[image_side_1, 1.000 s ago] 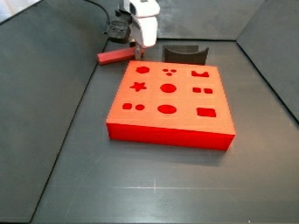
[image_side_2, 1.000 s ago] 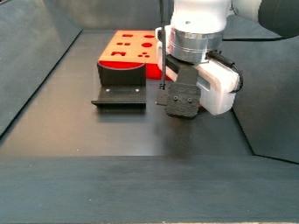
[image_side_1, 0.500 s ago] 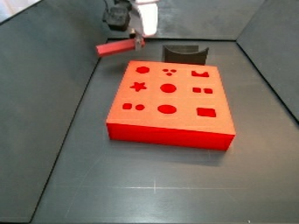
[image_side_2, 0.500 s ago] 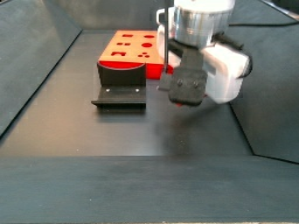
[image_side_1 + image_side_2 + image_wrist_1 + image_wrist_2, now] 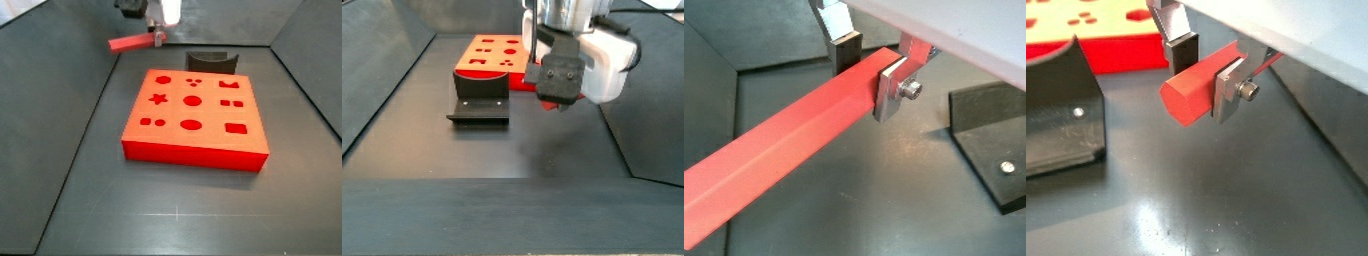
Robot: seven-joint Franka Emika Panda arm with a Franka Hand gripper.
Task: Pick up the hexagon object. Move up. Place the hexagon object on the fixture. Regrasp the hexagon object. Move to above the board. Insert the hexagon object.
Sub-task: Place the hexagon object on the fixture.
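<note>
The gripper (image 5: 159, 37) hangs above the dark desk near its far edge, clear of the surface. Its fingers are pinched on the hexagon object (image 5: 132, 42) — a slim red-pink bar held roughly level in the air, off the desk in both side views.

In a wrist view the silver finger plate (image 5: 891, 88) presses flat against one side face of the hexagon object (image 5: 784, 145), with a screw head showing on the plate. The opposite finger (image 5: 844, 45) stands against the far side of the bar. Most of the bar's length extends away from the gripper (image 5: 867, 68) on one side.

In a wrist view the short end of the hexagon object (image 5: 1193, 88) projects just past the finger plate (image 5: 1229, 90), and its blunt end face is visible. The gripper (image 5: 1205, 68) closes on the bar close to that end.

The fixture (image 5: 480, 98) — a dark block with a curved notch in its top — rests on the desk, just beside the board (image 5: 489, 57) on its near side in that view. The gripper (image 5: 560, 82) is beside the fixture and above it, not touching it. In a side view the fixture (image 5: 211, 61) sits at the far edge of the board (image 5: 195, 114), and the held bar is off the board's far corner, apart from both.

The board lies flat, its cut-outs uncovered.
</note>
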